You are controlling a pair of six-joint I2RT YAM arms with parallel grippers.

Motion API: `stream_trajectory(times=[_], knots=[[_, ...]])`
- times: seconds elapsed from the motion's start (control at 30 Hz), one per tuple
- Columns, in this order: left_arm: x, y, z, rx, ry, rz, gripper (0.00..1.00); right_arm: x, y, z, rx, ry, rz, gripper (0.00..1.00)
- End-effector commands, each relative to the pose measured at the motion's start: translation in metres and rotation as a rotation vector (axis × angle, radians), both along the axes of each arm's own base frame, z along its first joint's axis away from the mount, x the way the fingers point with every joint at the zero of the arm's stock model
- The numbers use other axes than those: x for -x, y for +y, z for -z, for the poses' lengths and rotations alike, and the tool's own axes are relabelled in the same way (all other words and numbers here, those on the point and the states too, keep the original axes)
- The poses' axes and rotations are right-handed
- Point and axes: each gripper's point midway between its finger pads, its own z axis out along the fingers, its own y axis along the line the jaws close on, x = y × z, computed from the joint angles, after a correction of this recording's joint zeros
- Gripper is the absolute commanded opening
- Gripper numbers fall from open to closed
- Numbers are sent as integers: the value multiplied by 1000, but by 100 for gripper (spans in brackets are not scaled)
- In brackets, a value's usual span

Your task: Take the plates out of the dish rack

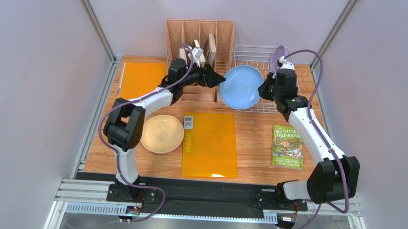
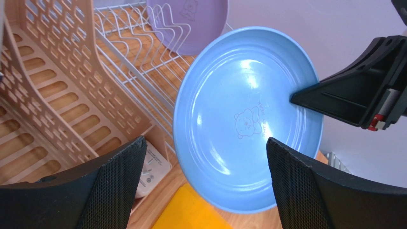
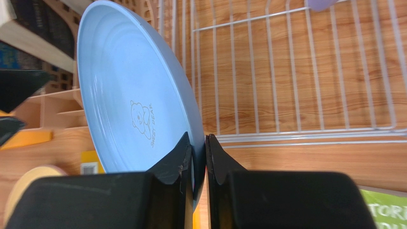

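Observation:
My right gripper (image 1: 265, 89) is shut on the rim of the light blue plate (image 1: 241, 87) and holds it tilted on edge, above the front left of the white wire dish rack (image 1: 254, 49). In the right wrist view the fingers (image 3: 198, 143) pinch the plate's rim (image 3: 129, 86). My left gripper (image 1: 220, 79) is open and empty, its fingers (image 2: 119, 176) spread just short of the plate's face (image 2: 243, 124). A lavender plate (image 1: 280, 55) stands in the rack's back right. A cream-yellow plate (image 1: 162, 134) lies on the table. The pink plate is out of view.
A pink slotted file organizer (image 1: 199, 33) holding books stands left of the rack. Orange sheets (image 1: 210, 144) (image 1: 142, 78), a small white card (image 1: 189, 121) and a green book (image 1: 287, 147) lie on the wooden table. Grey walls close in both sides.

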Motion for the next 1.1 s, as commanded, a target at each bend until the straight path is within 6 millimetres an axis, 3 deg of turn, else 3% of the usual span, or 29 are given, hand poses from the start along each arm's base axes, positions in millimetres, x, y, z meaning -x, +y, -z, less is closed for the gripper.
stream_trajectory(times=[0.0, 0.23, 0.33, 0.43, 0.47, 0.57, 0.6, 0.7, 0.8, 0.83, 0.87, 0.9, 0.93, 0.97, 1.03, 1.07], knots=[[4, -12, -21, 58, -61, 31, 100, 0, 33, -57, -233, -182, -93, 0], [6, -14, -9, 49, -40, 23, 99, 11, 38, -44, -270, -159, -116, 0], [9, -15, -3, 42, -28, 25, 83, 14, 40, -42, -285, -155, -125, 0], [14, -16, 2, 36, -18, 31, 40, 16, 40, -46, -289, -170, -126, 0], [16, -16, 1, 37, -19, 33, 17, 16, 40, -48, -290, -175, -126, 0], [22, -15, 4, 31, -15, 39, 0, 17, 42, -49, -292, -178, -140, 0], [24, -15, 6, 29, -8, 38, 0, 16, 42, -47, -291, -173, -139, 1], [29, -7, 9, 16, 1, 1, 0, 17, 40, -47, -281, -172, -133, 16], [34, 9, 13, -35, 12, -68, 0, 16, 29, -48, -224, -176, -95, 74], [34, 17, 19, -61, 25, -112, 0, 14, 18, -48, -187, -182, -47, 78], [38, 25, 6, -75, -8, -133, 0, 15, 12, -46, -148, -173, -30, 80], [42, 32, 10, -102, 5, -156, 0, 14, 6, -52, -106, -184, -26, 82], [44, 43, 17, -134, 17, -208, 0, 11, -12, -54, -46, -196, 55, 84], [48, 54, 2, -146, -25, -241, 0, 11, -20, -56, -17, -196, 76, 84], [53, 81, 16, -224, 12, -354, 0, 7, -38, -66, 55, -223, 127, 86], [60, 93, 1, -234, -21, -394, 0, 4, -45, -65, 77, -214, 147, 86]])
